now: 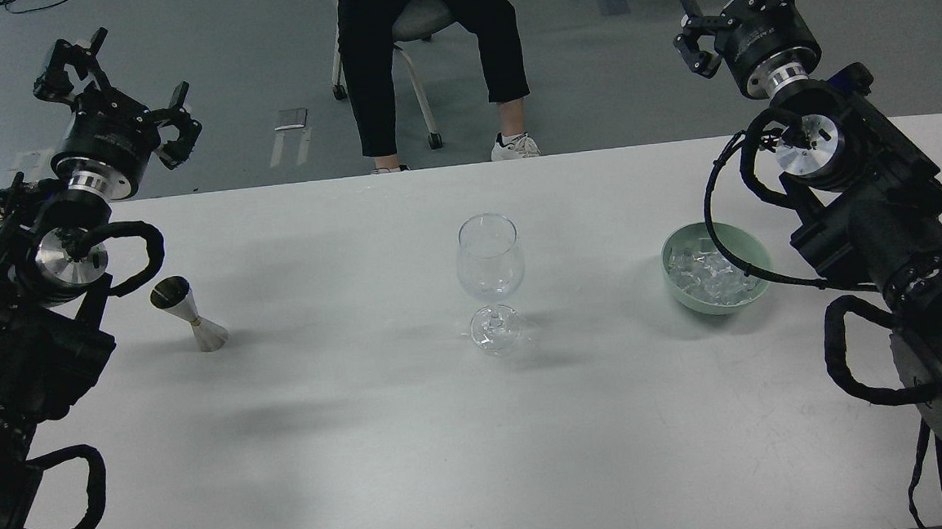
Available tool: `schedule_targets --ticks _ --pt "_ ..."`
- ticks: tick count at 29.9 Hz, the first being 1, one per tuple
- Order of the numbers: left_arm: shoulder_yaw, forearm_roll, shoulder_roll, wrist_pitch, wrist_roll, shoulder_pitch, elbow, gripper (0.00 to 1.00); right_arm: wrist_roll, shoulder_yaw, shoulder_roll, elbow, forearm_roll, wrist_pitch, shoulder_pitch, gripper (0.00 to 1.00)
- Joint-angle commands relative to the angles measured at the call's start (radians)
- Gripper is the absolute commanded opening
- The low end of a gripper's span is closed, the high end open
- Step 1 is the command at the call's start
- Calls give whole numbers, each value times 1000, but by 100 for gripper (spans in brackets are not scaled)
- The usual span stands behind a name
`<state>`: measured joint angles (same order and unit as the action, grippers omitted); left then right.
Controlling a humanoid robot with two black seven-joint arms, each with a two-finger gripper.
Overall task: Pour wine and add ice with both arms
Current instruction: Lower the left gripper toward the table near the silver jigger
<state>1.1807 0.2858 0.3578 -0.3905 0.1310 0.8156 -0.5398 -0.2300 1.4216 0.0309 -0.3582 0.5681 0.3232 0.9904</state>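
An empty clear wine glass [489, 257] stands upright at the middle of the white table [417, 448]. A pale green bowl [754, 249] at the right holds several clear ice cubes [709, 274]. A silver jigger [190, 314] stands at the left. My left gripper [121, 96] is open and empty, raised beyond the table's far left edge, well behind the jigger. My right gripper [745, 6] is open and empty, raised beyond the far right edge, behind the bowl. No wine bottle is in view.
A person in black trousers [425, 55] sits on a wheeled chair just beyond the table's far edge, in line with the glass. My bulky arms lie along both sides of the table. The right arm's cable loops over the bowl's rim.
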Motion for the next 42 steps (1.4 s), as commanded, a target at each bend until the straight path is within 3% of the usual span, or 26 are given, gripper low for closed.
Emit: schedule_targets --ticks 1,14,19,21,22,27,31,33,38,42 --pt "-1 -2 1 -1 7 0 1 98 0 -3 0 1 -2 1 4 100" --pt "5 -4 6 -28 -4 4 -18 98 -3 -9 4 -5 -1 -29 -1 100" --pt "30 -62 46 -54 -39 -74 -179 98 -6 -10 11 -7 -1 -29 -10 100" --pt "49 -184 104 -47 -117 -157 -334 98 -6 -12 11 -7 -1 -29 -13 100" --pt "53 -210 113 -38 -128 -176 -374 98 -6 -12 11 -7 -1 -29 -13 100" --pt "150 -300 184 103 -140 -409 -655 98 -8 -12 11 -8 -1 -29 -24 100" --pt "279 -300 190 156 -143 -544 -724 98 -9 -12 11 -11 -1 -29 -45 100" --pt "373 -301 191 154 -148 -644 -770 98 -9 -12 11 -13 -1 -29 -49 100" --pt "523 -358 159 113 -235 -959 -981 98 -11 -12 9 -18 -1 -29 -55 100" --pt "571 -435 90 104 -240 -1147 -1068 98 -12 -12 6 -18 -1 -33 -58 100"
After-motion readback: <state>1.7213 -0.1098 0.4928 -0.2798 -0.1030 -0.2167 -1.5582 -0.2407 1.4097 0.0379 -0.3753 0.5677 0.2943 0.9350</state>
